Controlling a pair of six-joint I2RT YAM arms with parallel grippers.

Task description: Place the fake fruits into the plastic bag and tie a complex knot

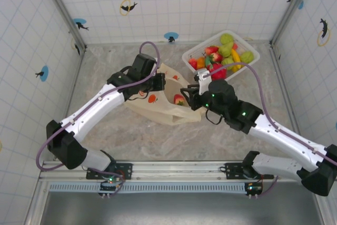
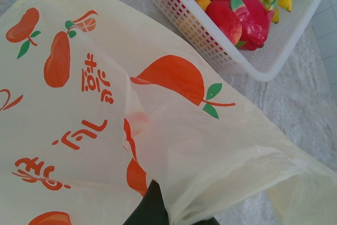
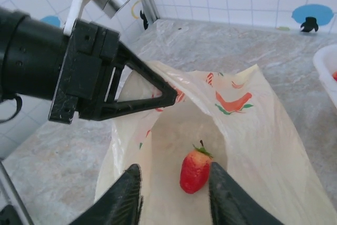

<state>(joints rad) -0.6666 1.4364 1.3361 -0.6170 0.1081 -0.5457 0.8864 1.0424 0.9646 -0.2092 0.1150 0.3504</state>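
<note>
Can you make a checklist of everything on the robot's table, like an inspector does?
Surface: grey marbled table.
Job's things: plastic bag lies open; one strawberry inside it; the other fake fruits sit in the white basket.
Clutter: nothing seen.
Hands: left hand pinches the bag's rim; right hand open over the strawberry.
Cables: purple cables run along both arms.
Surroundings: white tiled walls with dolphin stickers.
</note>
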